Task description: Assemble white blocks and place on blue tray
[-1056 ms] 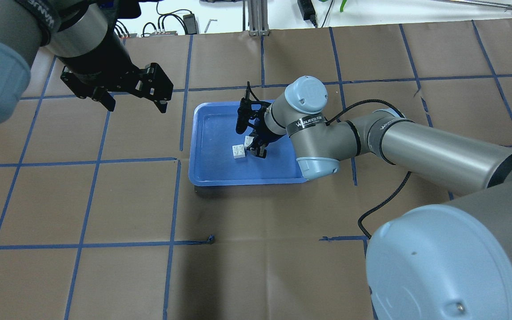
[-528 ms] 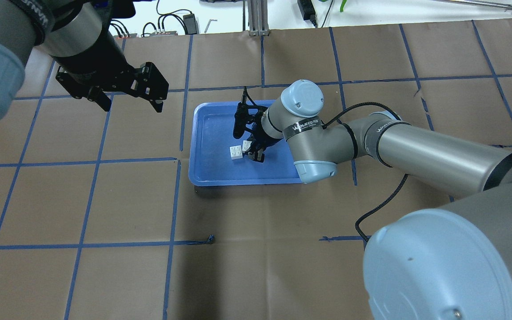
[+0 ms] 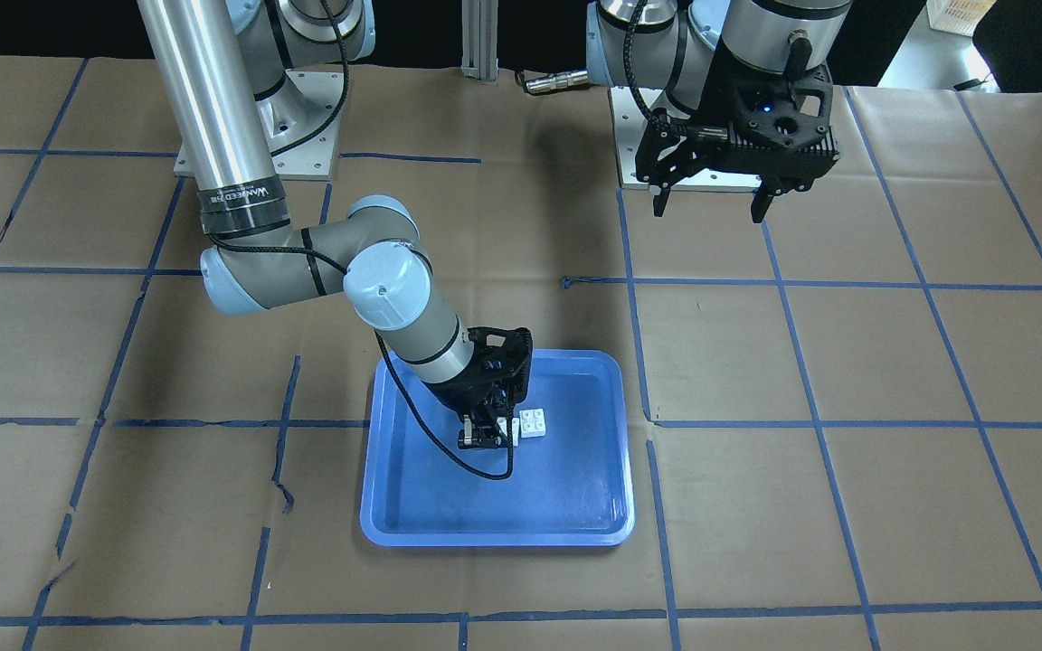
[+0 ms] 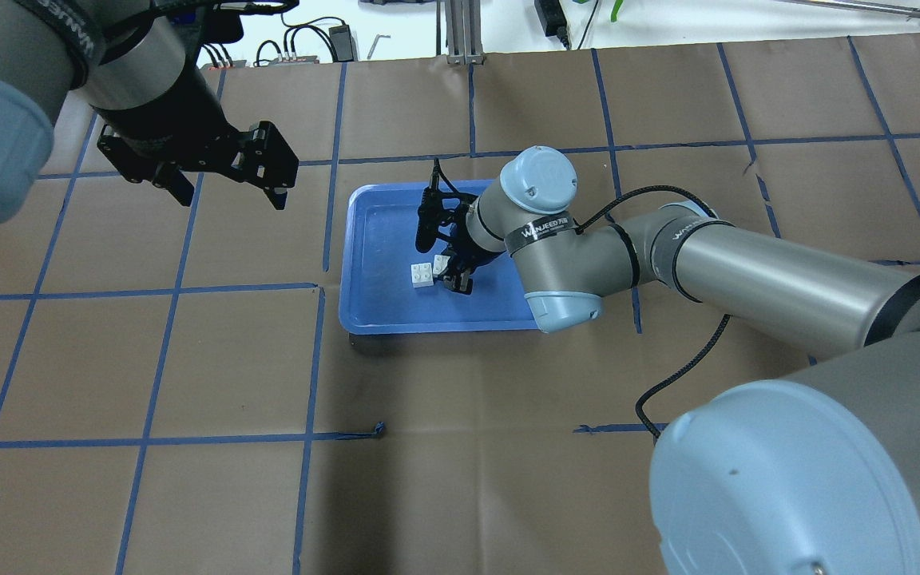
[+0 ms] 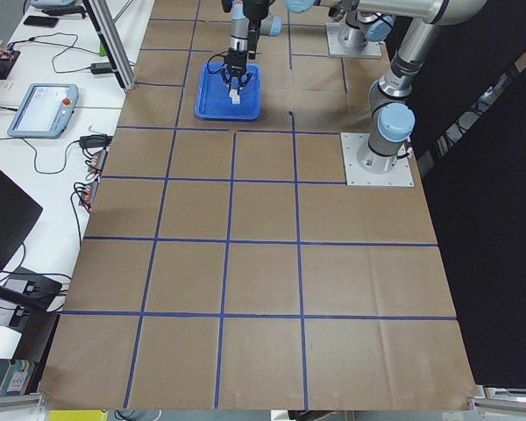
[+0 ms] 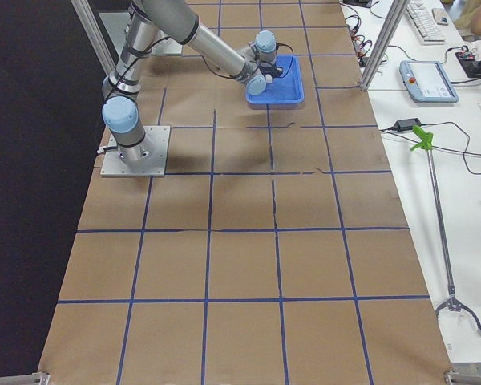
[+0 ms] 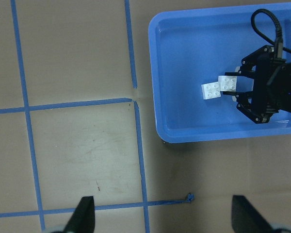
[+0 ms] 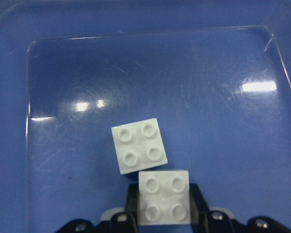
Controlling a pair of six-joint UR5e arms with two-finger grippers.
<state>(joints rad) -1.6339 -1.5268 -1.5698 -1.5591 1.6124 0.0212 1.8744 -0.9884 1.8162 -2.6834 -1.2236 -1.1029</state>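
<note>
The blue tray (image 4: 384, 231) lies mid-table. One white block (image 4: 422, 275) lies studs up on the tray floor. My right gripper (image 4: 452, 275) is low inside the tray and shut on the second white block (image 4: 442, 264). In the right wrist view the held block (image 8: 164, 196) sits studs up between the fingers, its far edge meeting a corner of the loose block (image 8: 138, 145). I cannot tell whether they touch. My left gripper (image 4: 224, 180) is open and empty, high above the table left of the tray.
Brown paper with a blue tape grid covers the table (image 4: 228, 359). The tray's rim (image 3: 494, 541) stands low all around. The right arm's black cable (image 4: 691, 359) hangs over the table. Cables and gear lie beyond the far edge (image 4: 308, 40).
My right gripper has shifted slightly left and nearer with the held block, closing on the loose block, which has edged left. My left gripper has drawn back a little to the left.
</note>
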